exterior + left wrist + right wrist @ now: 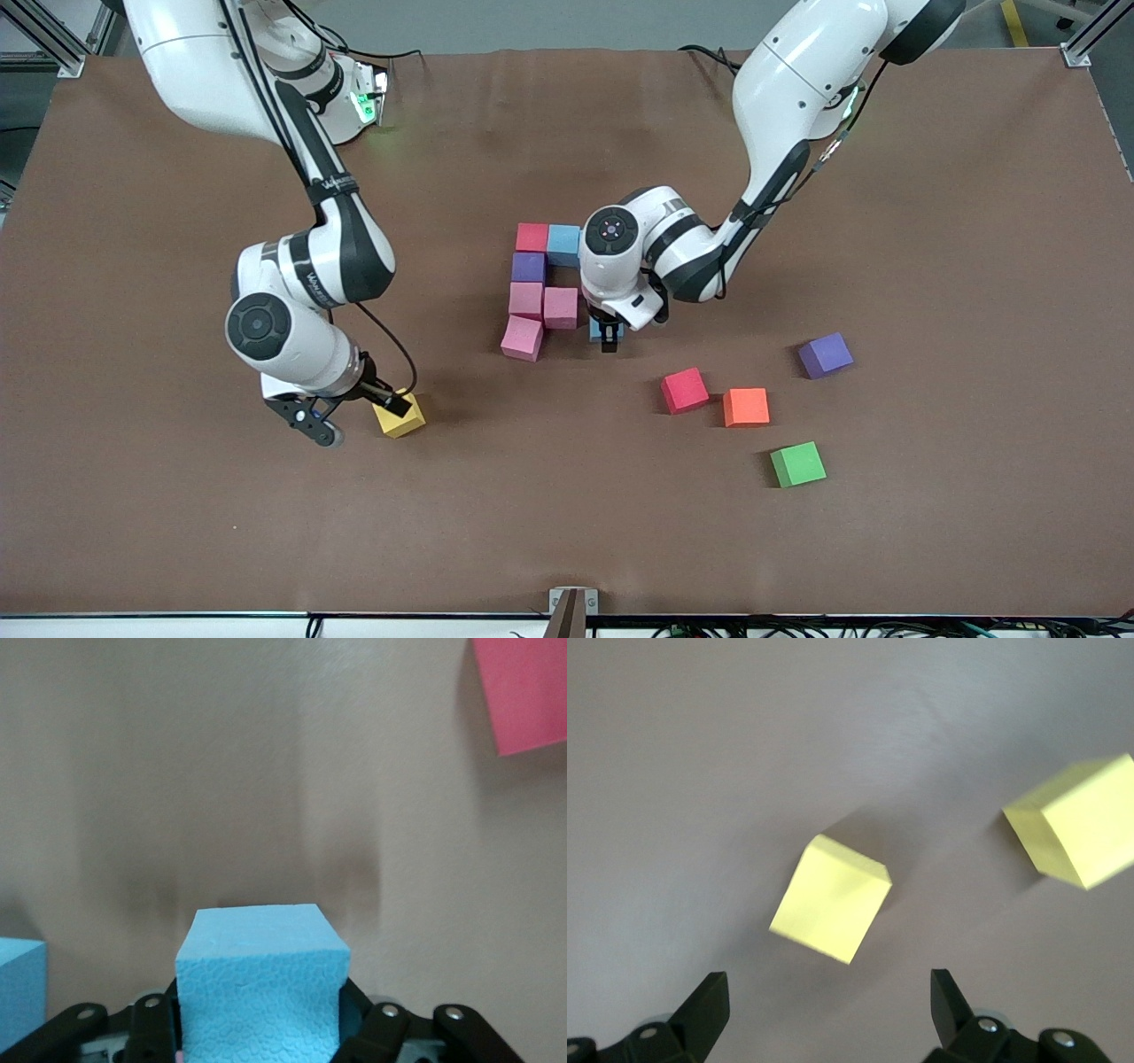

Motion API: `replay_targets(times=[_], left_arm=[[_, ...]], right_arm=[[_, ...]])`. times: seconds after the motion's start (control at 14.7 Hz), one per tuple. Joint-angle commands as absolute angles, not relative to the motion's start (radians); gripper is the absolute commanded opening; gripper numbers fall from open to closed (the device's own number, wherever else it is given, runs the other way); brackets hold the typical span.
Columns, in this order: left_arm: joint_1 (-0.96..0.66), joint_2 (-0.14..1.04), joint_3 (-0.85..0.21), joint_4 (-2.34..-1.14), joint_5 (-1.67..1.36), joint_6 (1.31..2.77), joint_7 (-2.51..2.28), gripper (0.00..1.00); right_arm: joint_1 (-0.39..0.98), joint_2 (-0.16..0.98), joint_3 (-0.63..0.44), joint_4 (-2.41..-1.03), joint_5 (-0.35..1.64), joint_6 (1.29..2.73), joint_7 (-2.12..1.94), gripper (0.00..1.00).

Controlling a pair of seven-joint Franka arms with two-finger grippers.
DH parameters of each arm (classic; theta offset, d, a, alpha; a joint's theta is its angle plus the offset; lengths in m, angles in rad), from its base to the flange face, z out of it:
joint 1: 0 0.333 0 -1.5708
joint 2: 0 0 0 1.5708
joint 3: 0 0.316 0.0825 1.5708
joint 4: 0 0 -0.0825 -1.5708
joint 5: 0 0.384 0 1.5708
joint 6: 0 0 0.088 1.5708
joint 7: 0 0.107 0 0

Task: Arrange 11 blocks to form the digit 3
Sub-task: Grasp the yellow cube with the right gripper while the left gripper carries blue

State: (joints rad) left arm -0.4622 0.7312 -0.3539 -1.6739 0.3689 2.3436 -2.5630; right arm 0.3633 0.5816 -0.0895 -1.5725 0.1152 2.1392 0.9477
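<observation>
Left gripper [609, 341] clenched on a light-blue foam cube [260, 988], beside the pink foam cubes [560, 307]. Right gripper [363, 415] spread wide over a yellow foam cube [400, 416].

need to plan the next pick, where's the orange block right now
In the front view the orange block lies loose on the table toward the left arm's end, beside the red block and farther from the camera than the green cube.

A green cube [797, 464] sits on the brown table [930, 266], apparently touching nothing, nearest the front camera.
</observation>
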Motion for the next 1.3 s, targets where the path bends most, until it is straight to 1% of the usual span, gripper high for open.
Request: replay_targets(times=[0.0,0.14,0.34,0.61,0.68,0.75,0.89,0.95,1.02,1.09,1.23], left_arm=[[-0.477,0.710,-0.351,-1.721,0.382,2.359,-2.592,0.27],[-0.488,0.710,-0.351,-1.726,0.385,2.359,-2.592,0.27],[-0.491,0.713,-0.351,-1.721,0.385,2.359,-2.592,0.27],[-0.506,0.716,-0.351,-1.706,0.383,2.361,-2.608,0.27],[-0.508,0.718,-0.351,-1.704,0.383,2.361,-2.614,0.27],[-0.511,0.718,-0.351,-1.700,0.383,2.362,-2.618,0.27],[-0.514,0.724,-0.351,-1.692,0.380,2.362,-2.619,0.28],[-0.514,0.726,-0.351,-1.692,0.380,2.362,-2.620,0.28],[-0.514,0.726,-0.351,-1.692,0.382,2.364,-2.620,0.28],[-0.514,0.726,-0.351,-1.692,0.382,2.364,-2.620,0.28],[-0.514,0.726,-0.351,-1.692,0.383,2.364,-2.619,0.33]], right_arm=[[0.351,0.658,-0.075,-1.545,0.141,2.161,1.122,1.00],[0.354,0.716,-0.075,-1.499,0.156,2.172,1.193,1.00],[0.356,0.745,-0.075,-1.494,0.160,2.221,1.203,1.00],[0.356,0.778,-0.075,-1.473,0.156,2.233,1.190,1.00],[0.356,0.787,-0.075,-1.471,0.156,2.233,1.190,0.95],[0.357,0.787,-0.075,-1.471,0.156,2.235,1.189,0.80],[0.360,0.790,-0.074,-1.471,0.138,2.246,1.102,0.29],[0.367,0.788,-0.074,-1.471,0.138,2.246,0.983,0.14],[0.368,0.785,-0.071,-1.471,0.144,2.246,0.907,0.04],[0.382,0.785,-0.069,-1.471,0.135,2.246,0.887,0.03],[0.438,0.785,-0.071,-1.470,0.098,2.246,0.800,0.02]])
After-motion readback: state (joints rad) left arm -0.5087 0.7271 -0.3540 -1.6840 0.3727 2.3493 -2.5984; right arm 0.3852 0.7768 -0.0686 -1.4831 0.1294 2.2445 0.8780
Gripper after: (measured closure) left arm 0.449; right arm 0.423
